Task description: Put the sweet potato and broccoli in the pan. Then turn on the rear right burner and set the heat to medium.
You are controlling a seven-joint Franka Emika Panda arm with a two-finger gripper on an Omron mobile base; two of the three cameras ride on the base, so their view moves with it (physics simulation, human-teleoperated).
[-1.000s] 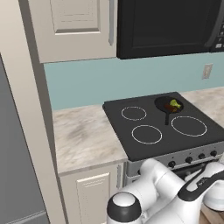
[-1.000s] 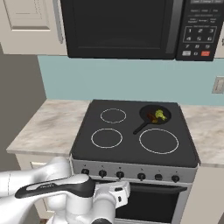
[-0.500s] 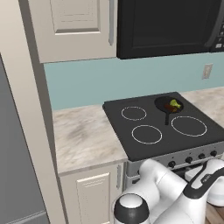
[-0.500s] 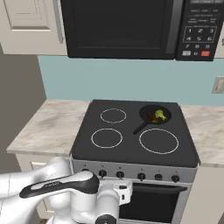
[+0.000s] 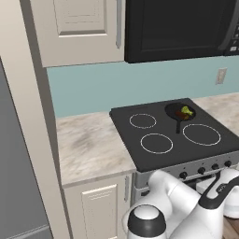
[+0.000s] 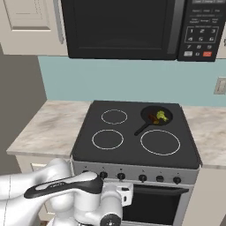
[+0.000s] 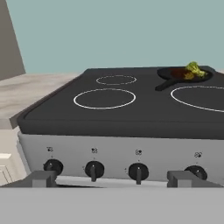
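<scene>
Pan (image 6: 156,116) sat upper right of the right base view, on the cooktop (image 6: 132,145) at the rear right burner (image 6: 148,111). Sweet potato (image 6: 154,118) and broccoli (image 6: 162,115) lay inside it, touching. The loading step looked done; burner not yet lit, by my reading. Knobs (image 7: 138,170) lined the stove front, lower middle of the hand view. Gripper (image 7: 111,178) stood wide open, empty, low before the knob row; pan well apart, upper right of that view, at the back of the cooktop.
</scene>
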